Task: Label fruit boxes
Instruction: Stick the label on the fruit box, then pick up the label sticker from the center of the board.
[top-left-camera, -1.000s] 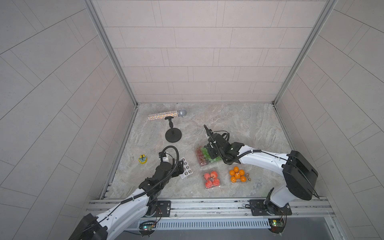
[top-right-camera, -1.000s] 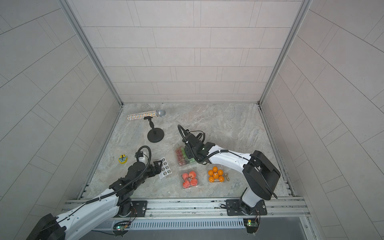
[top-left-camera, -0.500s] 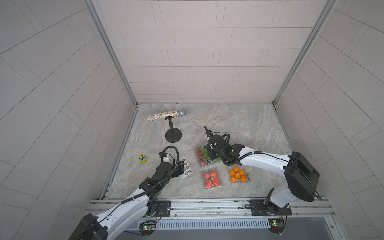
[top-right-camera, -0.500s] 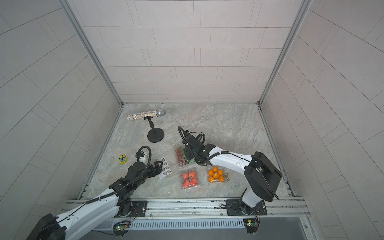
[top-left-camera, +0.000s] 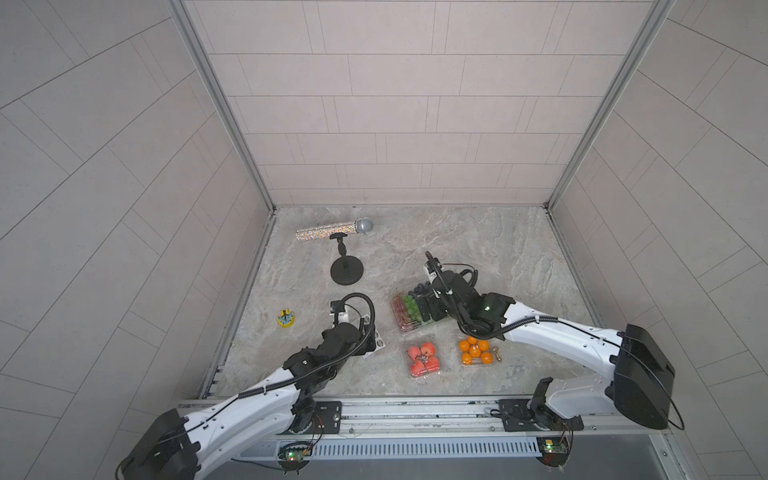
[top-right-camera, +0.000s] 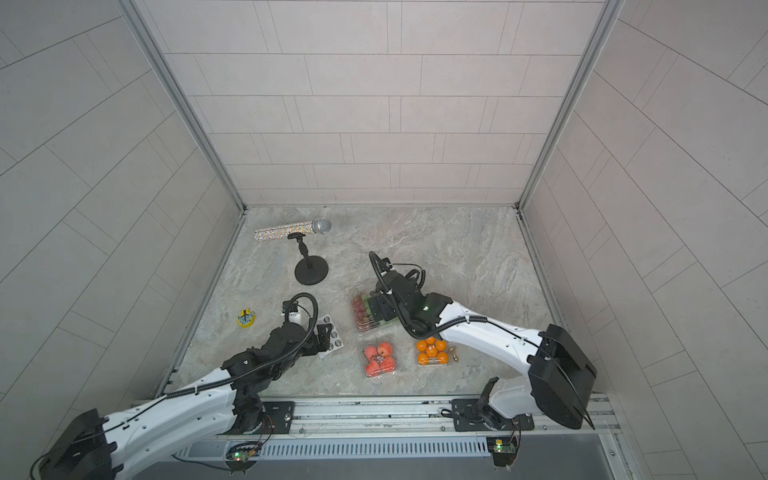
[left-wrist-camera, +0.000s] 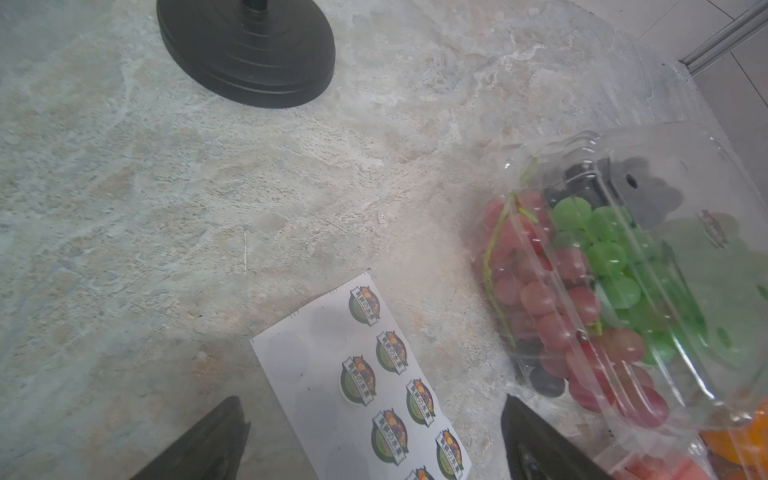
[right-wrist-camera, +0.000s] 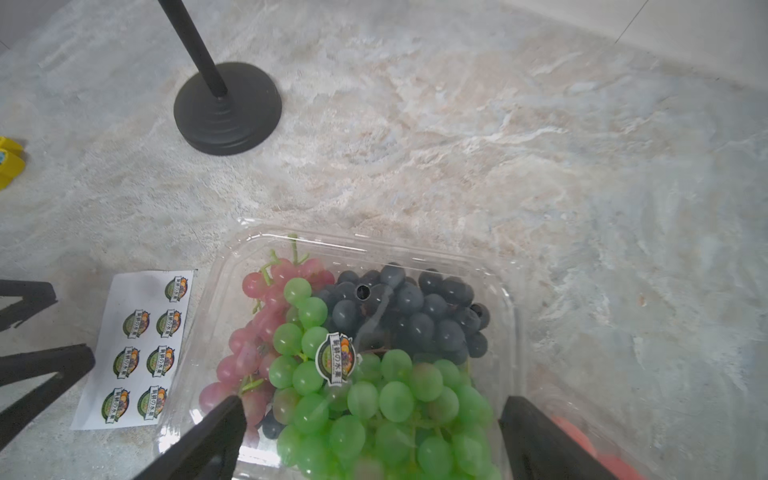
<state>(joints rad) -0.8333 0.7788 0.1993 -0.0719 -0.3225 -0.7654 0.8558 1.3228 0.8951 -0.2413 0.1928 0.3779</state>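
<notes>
Your right claw (right-wrist-camera: 372, 405) is hovering just over the large grape box (right-wrist-camera: 415, 307), jaws standing wide, gripping nothing, seemingly clear of it. Your left claw (left-wrist-camera: 372, 401) is gaping over the sticker sheet (left-wrist-camera: 316, 332).

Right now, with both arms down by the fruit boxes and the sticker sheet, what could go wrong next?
1. The sticker on the lid of the grape box looks uneven; it may not be pressed flat and could peel.
2. The open right fingers hang close over that thin lid and might snag it when lifting.
3. The sticker sheet lies loose between the open left fingers; peeling could drag the whole sheet.
</notes>
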